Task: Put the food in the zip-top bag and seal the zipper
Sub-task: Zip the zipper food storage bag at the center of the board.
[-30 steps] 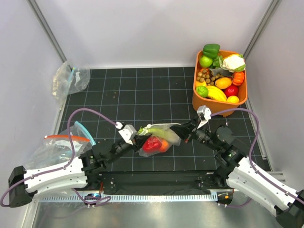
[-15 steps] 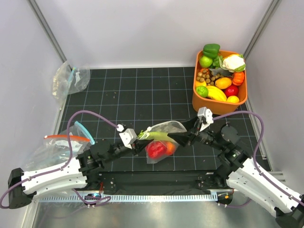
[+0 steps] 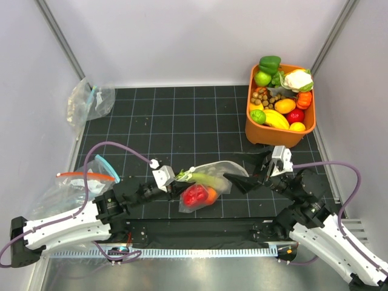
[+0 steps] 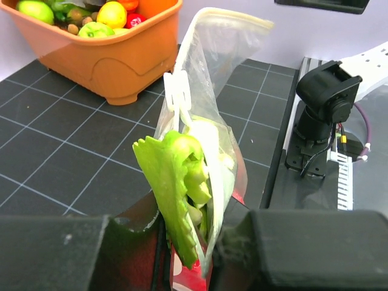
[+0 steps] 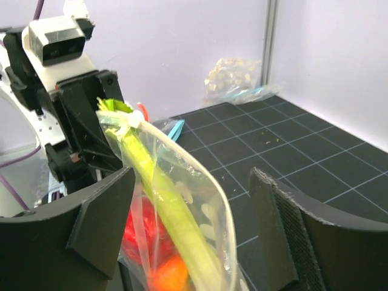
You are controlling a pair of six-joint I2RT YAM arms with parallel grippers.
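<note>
The zip-top bag (image 3: 212, 176) hangs just above the mat at centre front, its pale zipper (image 5: 200, 170) arching along the top edge. Inside lie the food's celery stalk (image 3: 203, 177) and a red piece (image 3: 194, 195), with an orange piece beside it. The leafy celery end (image 4: 176, 176) sticks out at the bag's left corner. My left gripper (image 3: 174, 180) is shut on that corner, pinching plastic and leaf together (image 4: 197, 242). My right gripper (image 3: 241, 182) stands open just right of the bag. In the right wrist view its fingers (image 5: 97, 224) flank the bag's end without touching it.
An orange bin (image 3: 273, 134) of toy produce stands at the back right, close behind my right arm. A clear bag with a teal strip (image 3: 90, 100) lies at the back left. Another with a red-orange strip (image 3: 73, 185) sits by my left arm. Walls enclose three sides.
My right gripper has opened, let go of the bag's right end and drawn back to the right. The bag now hangs from my left gripper alone and has shifted slightly toward the front.
</note>
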